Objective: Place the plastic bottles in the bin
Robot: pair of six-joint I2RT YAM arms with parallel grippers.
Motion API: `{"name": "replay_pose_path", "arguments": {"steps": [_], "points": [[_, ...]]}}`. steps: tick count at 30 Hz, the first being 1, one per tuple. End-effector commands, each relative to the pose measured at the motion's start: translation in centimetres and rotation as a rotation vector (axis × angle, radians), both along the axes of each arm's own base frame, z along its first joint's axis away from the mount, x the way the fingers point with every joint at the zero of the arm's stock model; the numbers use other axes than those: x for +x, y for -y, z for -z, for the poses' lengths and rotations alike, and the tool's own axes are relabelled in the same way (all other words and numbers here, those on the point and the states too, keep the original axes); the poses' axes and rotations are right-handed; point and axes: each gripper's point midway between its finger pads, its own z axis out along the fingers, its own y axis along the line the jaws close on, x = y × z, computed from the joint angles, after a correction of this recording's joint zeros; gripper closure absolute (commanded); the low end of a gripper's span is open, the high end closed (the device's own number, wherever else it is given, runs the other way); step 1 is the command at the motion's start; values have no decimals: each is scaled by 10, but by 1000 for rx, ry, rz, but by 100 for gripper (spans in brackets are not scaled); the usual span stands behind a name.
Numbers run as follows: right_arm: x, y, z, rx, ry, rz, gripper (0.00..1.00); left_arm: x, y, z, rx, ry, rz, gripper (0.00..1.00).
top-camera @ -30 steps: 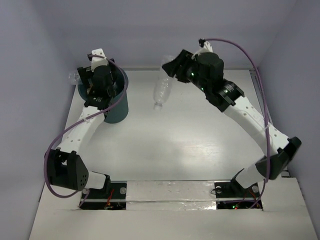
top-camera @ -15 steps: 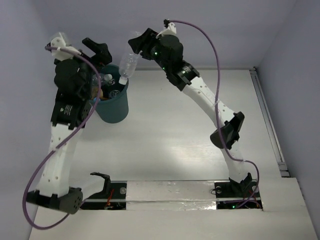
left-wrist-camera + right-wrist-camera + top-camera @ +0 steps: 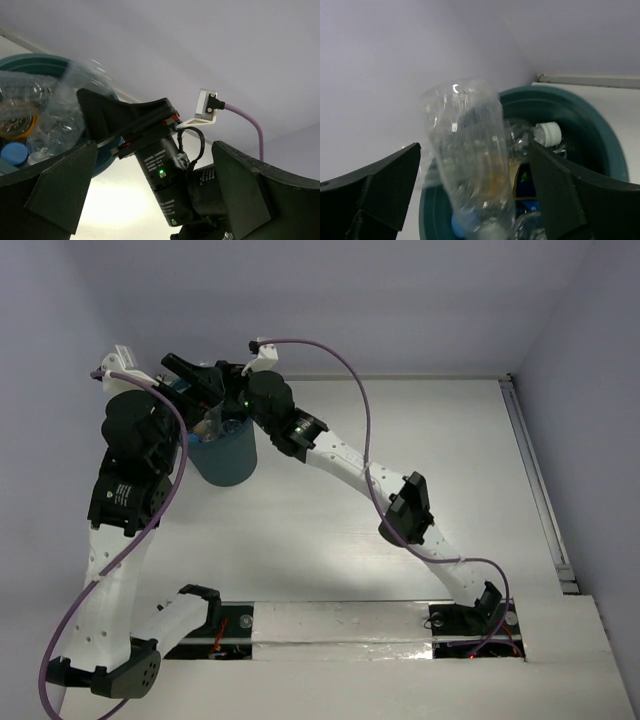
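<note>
- The right gripper [image 3: 472,160] has its two dark fingers [image 3: 375,190] spread wide. One plain clear bottle [image 3: 465,135] is between them, neck downward and blurred. Whether a finger touches it, I cannot tell.
- This bottle hangs over the mouth of the bin [image 3: 600,135], one round bucket of smooth dark teal plastic.
- Inside the bin lie several thin, crumpled bottles [image 3: 522,137]. I see one white cap [image 3: 547,134], one blue cap [image 3: 14,152] and one orange-yellow label [image 3: 15,131]. The exact number of bottles is not clear.
- The left gripper [image 3: 155,150] is also wide open and holds nothing. It hovers just beside the rim.
- The bin stands on the pale table [image 3: 460,440], at its far left corner near the wall [image 3: 400,310].
</note>
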Motion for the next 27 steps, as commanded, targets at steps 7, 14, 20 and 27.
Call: {"name": "replay_pose_path", "arguments": {"steps": [7,14,20,27], "points": [[-33,54,-128,85,191,68,0,-15,0,-45,10,93,26,1],[-68,135,-180,97,176,108,0,-27,5,-70,11,135,68,1],[-128,216,-87,-39,53,115,83,-39,21,-47,6,101,170,1],[-221,359,34,-88,-180,210,91,-67,29,-5,-13,49,249,1]]}}
